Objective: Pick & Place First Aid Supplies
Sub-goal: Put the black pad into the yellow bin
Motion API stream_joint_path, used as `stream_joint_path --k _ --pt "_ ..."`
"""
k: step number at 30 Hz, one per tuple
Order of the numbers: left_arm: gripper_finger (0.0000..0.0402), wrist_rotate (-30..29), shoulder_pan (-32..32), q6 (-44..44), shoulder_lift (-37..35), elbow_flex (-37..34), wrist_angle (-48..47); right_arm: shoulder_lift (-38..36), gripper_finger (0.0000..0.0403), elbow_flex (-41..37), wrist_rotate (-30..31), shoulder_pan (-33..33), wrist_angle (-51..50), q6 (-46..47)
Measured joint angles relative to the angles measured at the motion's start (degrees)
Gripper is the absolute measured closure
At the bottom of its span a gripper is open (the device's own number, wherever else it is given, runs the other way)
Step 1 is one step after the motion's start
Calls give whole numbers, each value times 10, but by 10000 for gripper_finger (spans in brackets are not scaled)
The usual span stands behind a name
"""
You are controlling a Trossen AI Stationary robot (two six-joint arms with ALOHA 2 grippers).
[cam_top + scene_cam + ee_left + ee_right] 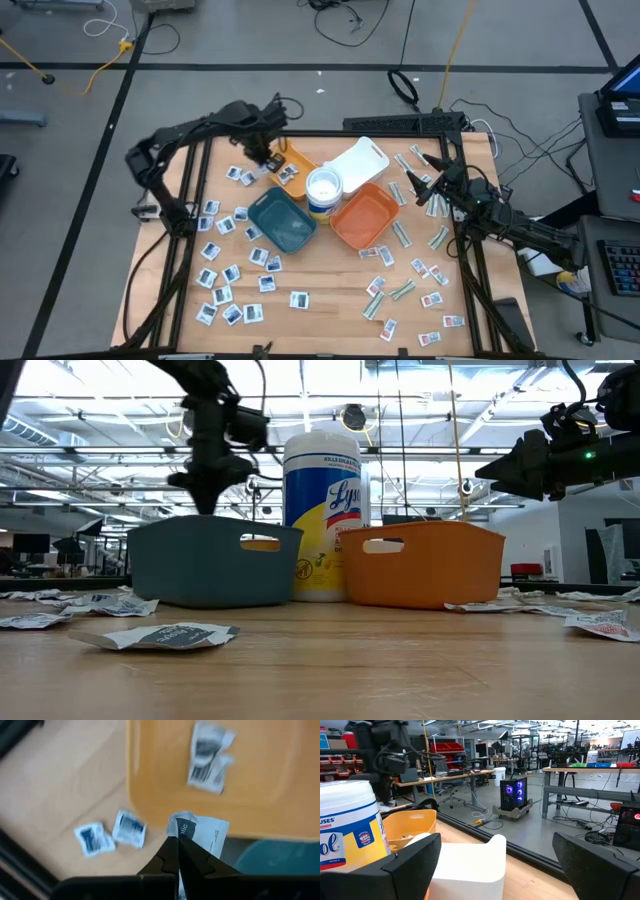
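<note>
The left gripper has its fingers pressed together on the corner of one white packet with dark print, holding it in the air right at the rim of the yellow tray; my reading is that the packet is being carried in to join the two packets already lying on that tray's floor, so the grip is kept at the packet's edge to let it fall flat. In the high view this gripper sits near the far left corner of the worktop, beside the yellow tray, with the teal tray, the white round tub, the orange tray and the white tray clustered toward the far middle. The rest of the first aid supplies lie scattered: white squares with dark marks down the left side, green-white strips and red-marked packets toward the near right corner. The right gripper hangs near the far right edge with its fingers spread wide and holding nothing, apparently waiting above the strips there. Open room is tight between the trays, so a drop from above looks safer than a sideways move; the near middle of the worktop is freer for travel, and loose packets near the yellow tray could be swept along by a low pass.
</note>
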Motion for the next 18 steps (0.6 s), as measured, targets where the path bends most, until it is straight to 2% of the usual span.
stream_joint_path --k 8,18 --pt "401 1 -5 23 81 104 -25 0 26 0 0 0 0 0" --pt "401 -14 -32 21 145 111 9 0 26 0 0 0 0 0"
